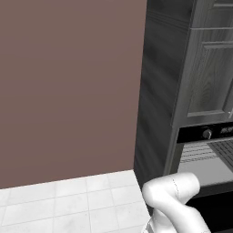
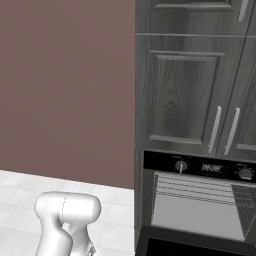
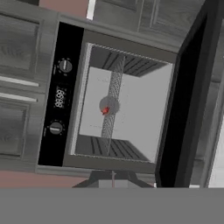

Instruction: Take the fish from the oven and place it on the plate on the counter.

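Heads up: your gripper (image 3: pixel 113 178) has its jaws clenched on nothing, and the fish (image 3: pixel 105 111) sits way back in the open oven (image 3: pixel 127 103), on a round grey dish on the wire rack. Go in closed and you'll just shove that tiny thing off, or clip the rack or the door (image 3: pixel 192 96).

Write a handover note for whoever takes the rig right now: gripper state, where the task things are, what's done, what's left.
Gripper: shut, empty, aimed at the oven from outside it.
Oven: door open, wire racks visible.
Fish: on a small round grey dish inside the oven cavity, on the rack, untouched.
Plate and counter: not located from here.
Done: oven stands open, arm lined up.
Left: open the jaws, reach in, grasp fish, withdraw, find the plate, set it down.
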